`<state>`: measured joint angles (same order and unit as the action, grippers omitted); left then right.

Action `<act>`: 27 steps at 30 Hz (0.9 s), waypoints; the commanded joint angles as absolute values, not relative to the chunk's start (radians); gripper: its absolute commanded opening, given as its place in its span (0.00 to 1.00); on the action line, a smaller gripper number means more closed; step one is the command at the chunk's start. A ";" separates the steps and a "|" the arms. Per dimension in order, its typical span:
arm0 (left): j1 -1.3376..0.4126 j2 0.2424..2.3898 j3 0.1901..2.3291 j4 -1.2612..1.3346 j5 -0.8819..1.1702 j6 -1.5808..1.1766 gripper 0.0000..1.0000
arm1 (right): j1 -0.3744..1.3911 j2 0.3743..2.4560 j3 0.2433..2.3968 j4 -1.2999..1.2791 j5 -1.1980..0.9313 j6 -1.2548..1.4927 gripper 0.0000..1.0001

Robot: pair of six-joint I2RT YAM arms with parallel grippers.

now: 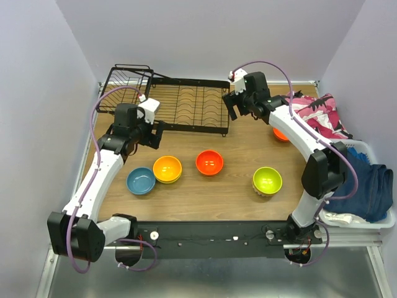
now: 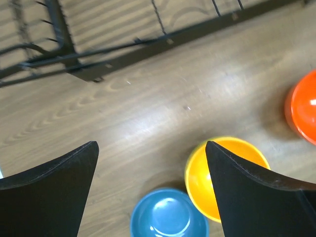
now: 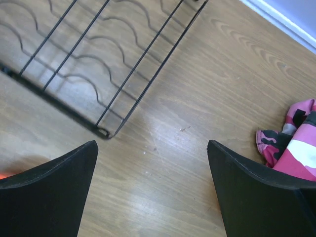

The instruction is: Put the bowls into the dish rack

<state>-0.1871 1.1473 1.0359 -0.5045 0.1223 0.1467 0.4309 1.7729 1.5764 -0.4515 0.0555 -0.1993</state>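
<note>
no legible text, labels, numbers

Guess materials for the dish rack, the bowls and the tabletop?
Dish rack: thin black wire, probably coated metal; matte, wavy tines.
Blue bowl and yellow bowl: glossy with bright highlights; glazed ceramic or hard plastic, cannot tell which.
Tabletop: wood-grain pattern, slight sheen, likely laminate.
</note>
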 commanded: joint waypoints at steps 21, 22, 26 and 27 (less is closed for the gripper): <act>-0.272 1.250 0.962 -0.778 0.338 0.339 0.97 | 0.515 1.944 1.629 -0.796 -0.480 -0.503 0.93; -0.270 1.270 0.969 -0.784 0.334 0.341 0.96 | 0.520 1.951 1.629 -0.801 -0.488 -0.509 0.93; -0.272 1.272 0.965 -0.747 0.299 0.315 0.95 | 0.548 1.959 1.614 -0.805 -0.494 -0.520 0.91; -0.272 1.273 0.965 -0.744 0.292 0.311 0.95 | 0.557 1.962 1.609 -0.802 -0.495 -0.520 0.90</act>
<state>-0.2703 1.2766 0.9676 -0.7662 0.3504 0.3279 0.5220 1.9442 1.5940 -0.7685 -0.4564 -0.4931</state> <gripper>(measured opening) 0.951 0.919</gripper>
